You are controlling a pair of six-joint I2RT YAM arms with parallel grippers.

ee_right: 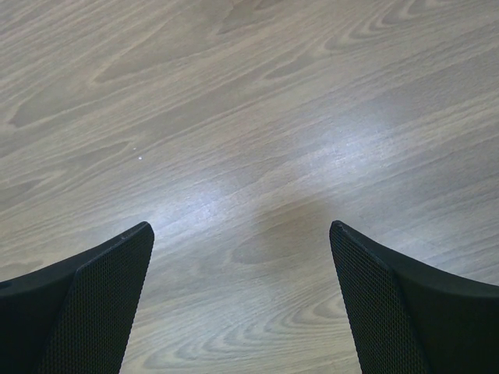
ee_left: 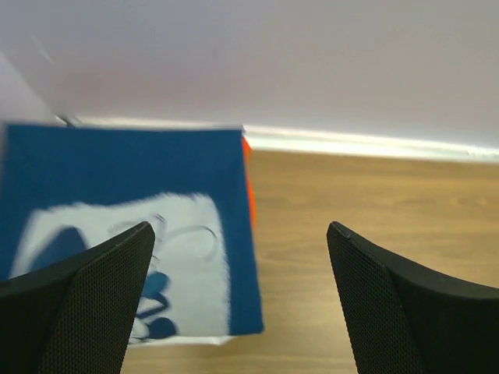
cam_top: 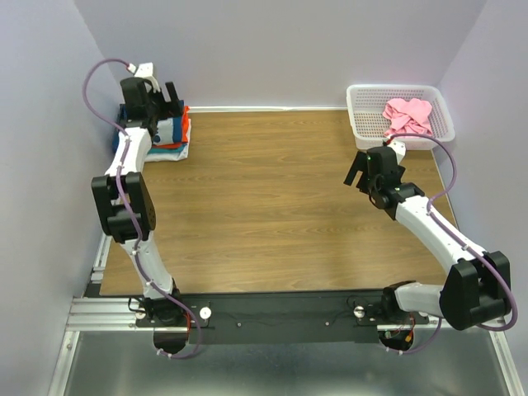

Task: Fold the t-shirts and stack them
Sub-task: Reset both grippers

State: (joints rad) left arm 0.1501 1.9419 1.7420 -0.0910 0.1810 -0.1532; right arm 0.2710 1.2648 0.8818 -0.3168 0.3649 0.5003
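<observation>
A stack of folded t-shirts [cam_top: 172, 134] lies at the table's far left corner. The navy tee with the white print [ee_left: 132, 234] is on top, with orange [ee_left: 249, 187] and white edges showing under it. My left gripper [cam_top: 165, 106] hangs open and empty just above the stack's right edge. A crumpled pink tee [cam_top: 407, 116] lies in the white lattice basket [cam_top: 360, 125] at the far right. My right gripper [cam_top: 360, 169] is open and empty over bare wood in front of the basket, and its wrist view shows only the table between its fingers [ee_right: 93, 304].
The wooden table [cam_top: 272, 206] runs between the stack and the basket. Lavender walls close the back and both sides. The arm bases sit on a black rail [cam_top: 280, 315] at the near edge.
</observation>
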